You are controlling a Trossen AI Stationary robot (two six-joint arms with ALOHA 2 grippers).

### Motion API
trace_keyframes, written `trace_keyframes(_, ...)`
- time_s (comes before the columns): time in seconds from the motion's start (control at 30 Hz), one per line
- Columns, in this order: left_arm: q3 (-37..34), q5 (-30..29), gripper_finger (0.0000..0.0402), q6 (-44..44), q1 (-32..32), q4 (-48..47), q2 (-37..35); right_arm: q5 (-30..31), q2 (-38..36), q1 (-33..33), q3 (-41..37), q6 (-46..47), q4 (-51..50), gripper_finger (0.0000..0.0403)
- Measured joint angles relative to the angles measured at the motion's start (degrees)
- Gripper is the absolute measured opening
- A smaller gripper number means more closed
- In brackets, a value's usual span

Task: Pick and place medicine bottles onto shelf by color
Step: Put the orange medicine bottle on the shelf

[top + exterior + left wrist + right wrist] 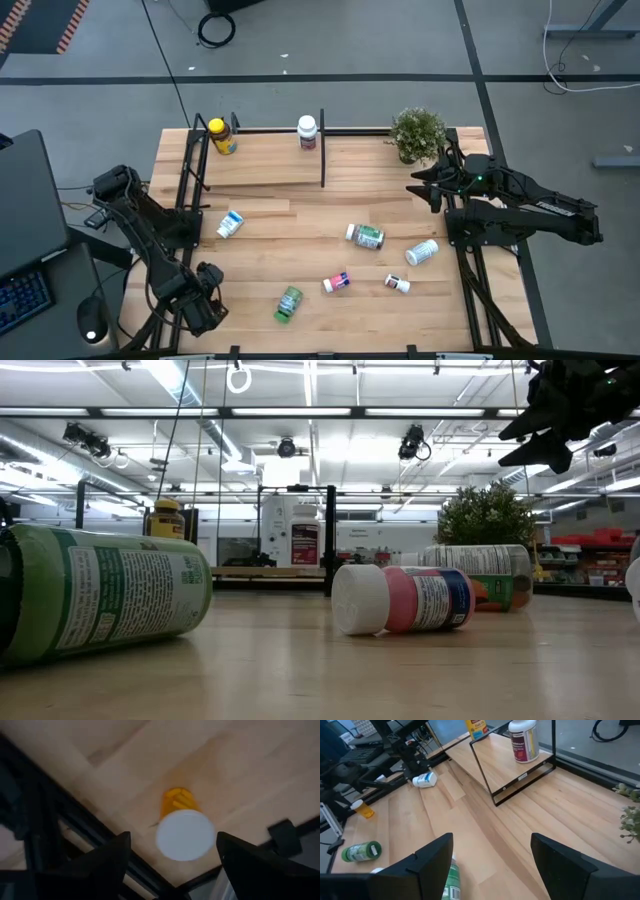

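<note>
— Two bottles stand on the shelf [260, 165] already, at its back rail: the amber yellow-capped bottle [222, 136] at the shelf's left end, and a white bottle [307, 132] with a magenta label near its right end. Seven more lie loose on the table [300, 215] in front of the shelf.

— And the arms?

— The left gripper [172, 842] hangs over the table corner far in front of the shelf's left end. Its fingers are wide apart, directly above a small orange bottle [185, 835] with a white cap. I think this bottle is upright, because the wrist camera looks down on the round cap. The right gripper [491, 840] waits off the shelf's right end, near the plant [417, 133]. Its fingers are also spread and hold nothing.

— How will the orange bottle handle?

— Light and stiff, I judge, but the plastic is smooth, so it may slip or tip over. I would take it around the body, under the cap.

— Is there room enough?

— Toward the shelf, yes, there is open wood. On the other side the black frame rods [75, 815] run just beside the bottle, so one finger has little room. The green bottle [289, 303] lies near it, but apart.
</note>
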Motion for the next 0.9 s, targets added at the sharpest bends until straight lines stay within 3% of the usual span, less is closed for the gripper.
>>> trace_keyframes(0.3, -3.3, 0.8, 0.0295, -7.51, 0.0, 6.1, 0.0, -0.79, 0.01, 0.0, 0.0, 0.02, -1.35, 0.0274)
trace_keyframes(0.9, -3.36, 1.58, 0.0295, -8.78, 0.11, 10.56, 0.04, -0.81, 0.02, 0.0, 0.0, -0.41, -1.73, 0.0274)
